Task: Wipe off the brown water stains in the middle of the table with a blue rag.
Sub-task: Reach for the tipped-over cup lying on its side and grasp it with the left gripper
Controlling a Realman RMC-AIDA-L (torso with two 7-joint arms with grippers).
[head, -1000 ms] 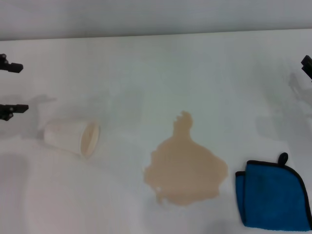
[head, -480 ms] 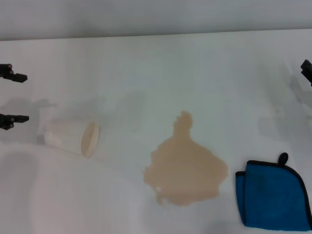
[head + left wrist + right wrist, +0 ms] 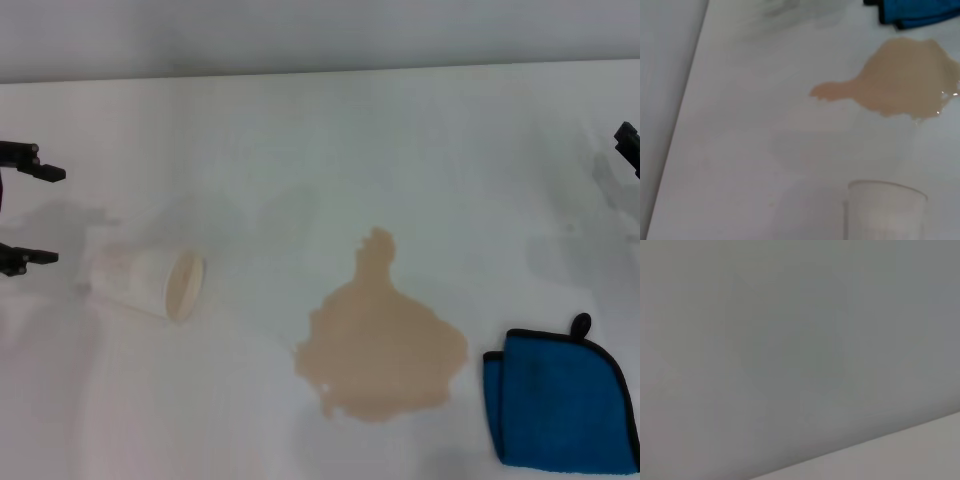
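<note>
The brown water stain [image 3: 382,352] is a light tan puddle with a narrow neck, near the middle front of the white table [image 3: 330,150]. It also shows in the left wrist view [image 3: 900,80]. The blue rag [image 3: 562,402] lies folded flat at the front right, just right of the puddle and apart from it; a corner of it shows in the left wrist view [image 3: 912,11]. My left gripper [image 3: 35,215] is open and empty at the far left, beside the cup. My right gripper [image 3: 627,145] barely shows at the far right edge.
A pale paper cup [image 3: 150,283] lies on its side at the left, its mouth towards the puddle; it also shows in the left wrist view [image 3: 885,210]. The table's far edge [image 3: 320,72] meets a grey wall.
My left gripper has moved down the picture, closer to the cup, and slightly to the right. The puddle, the rag and the cup have not moved.
</note>
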